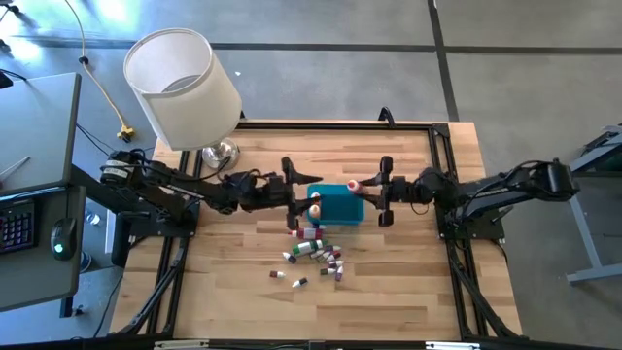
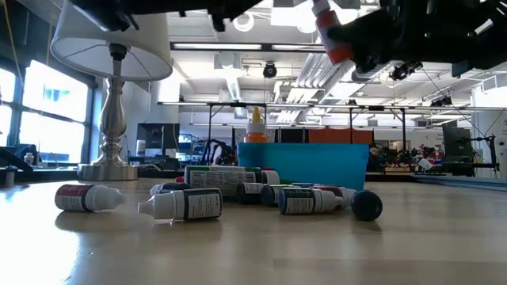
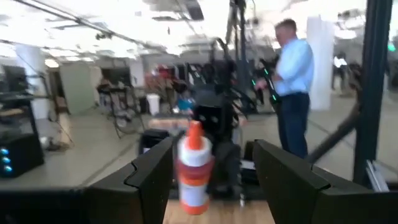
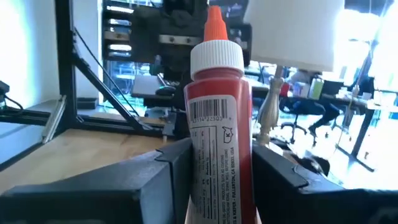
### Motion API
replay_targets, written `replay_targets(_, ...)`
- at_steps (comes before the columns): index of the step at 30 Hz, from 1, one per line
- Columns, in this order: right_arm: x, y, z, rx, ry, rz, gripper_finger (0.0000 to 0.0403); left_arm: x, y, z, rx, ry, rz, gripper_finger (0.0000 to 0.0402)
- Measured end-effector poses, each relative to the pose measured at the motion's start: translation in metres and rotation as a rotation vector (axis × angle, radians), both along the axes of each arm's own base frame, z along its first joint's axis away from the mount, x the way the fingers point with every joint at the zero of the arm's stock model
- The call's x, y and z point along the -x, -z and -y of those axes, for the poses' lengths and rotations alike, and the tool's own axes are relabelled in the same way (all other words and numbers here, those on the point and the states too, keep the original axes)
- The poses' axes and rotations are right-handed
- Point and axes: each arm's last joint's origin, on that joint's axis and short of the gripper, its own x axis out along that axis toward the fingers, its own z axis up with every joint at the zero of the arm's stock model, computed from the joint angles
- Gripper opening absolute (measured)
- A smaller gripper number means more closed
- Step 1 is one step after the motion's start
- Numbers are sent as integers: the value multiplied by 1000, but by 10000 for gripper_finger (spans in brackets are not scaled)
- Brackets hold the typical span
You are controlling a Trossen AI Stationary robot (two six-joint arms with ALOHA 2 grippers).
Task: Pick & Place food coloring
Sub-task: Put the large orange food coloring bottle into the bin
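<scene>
Several small food coloring bottles (image 1: 316, 255) lie on their sides on the wooden table, near of a teal bin (image 1: 342, 210); they also show in the low view (image 2: 202, 203). One orange-capped bottle (image 1: 314, 206) stands upright at the bin's left end. My left gripper (image 1: 299, 194) is open well above it; its fingers point nearly level toward my right gripper. My right gripper (image 1: 374, 187) hovers over the bin's right end, shut on a red bottle (image 4: 217, 106) with a white collar and orange tip. My right gripper pinches the red bottle by the lower part of its body (image 4: 214, 155) between both fingers. The fingers come nearly level from the table's right and lie across the bottle. The bottle is lifted clear, its orange tip (image 1: 352, 184) pointing upward.
A lamp with a white shade (image 1: 185, 83) stands on a silver base (image 1: 220, 153) at the table's far left corner, close behind my left arm. A black frame rail (image 1: 442, 165) borders the table. A person (image 3: 292, 81) stands in the room beyond.
</scene>
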Motion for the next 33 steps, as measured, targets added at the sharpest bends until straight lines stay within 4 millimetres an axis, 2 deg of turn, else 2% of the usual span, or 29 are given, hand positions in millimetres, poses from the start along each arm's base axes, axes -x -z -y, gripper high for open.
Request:
replay_targets(4,-6,1,1,-13,-1,-17,129,-28,-9,1,-31,18,-66,214)
replay_targets(7,-8,0,0,-90,-25,-6,129,-48,-12,1,-62,-31,-147,214)
replay_targets(10,-7,-2,0,-148,-36,11,129,-59,-20,2,-40,-51,-185,214)
replay_targets(20,-5,-7,-2,-126,-115,44,129,-57,-33,2,75,-39,-164,214)
replay_targets(25,-6,-7,-2,-106,-112,38,129,-48,-38,0,111,-74,-248,214)
replay_targets(31,-6,-4,-2,-97,-92,12,129,-42,-75,-1,100,-111,-491,214)
replay_targets(33,-9,1,-1,-109,-78,-46,129,-43,-86,-1,90,-116,-576,214)
